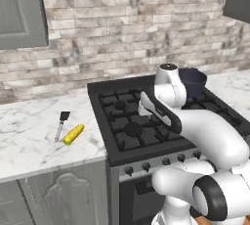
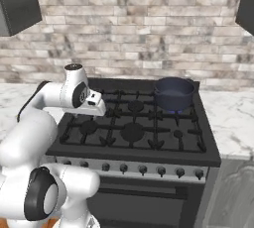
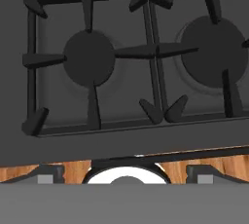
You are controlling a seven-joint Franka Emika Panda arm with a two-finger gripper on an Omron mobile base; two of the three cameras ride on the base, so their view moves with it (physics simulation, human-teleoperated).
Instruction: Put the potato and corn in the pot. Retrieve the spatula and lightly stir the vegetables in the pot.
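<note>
Trouble lies in my reach: my gripper (image 3: 125, 177) hangs spread wide and empty over the stove (image 1: 146, 121), the corn (image 1: 73, 134) and spatula (image 1: 61, 124) sit close together on the counter (image 1: 29, 131), so a careless grab could knock either, far from the pot (image 2: 173, 93)

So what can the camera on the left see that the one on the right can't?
The left base view alone takes in the marble counter left of the stove, where the corn lies beside the spatula. Both base views show the counter on the stove's right side. Both share the stove, the pot on its back right burner, the brick wall and the white arm over the burners.
</note>
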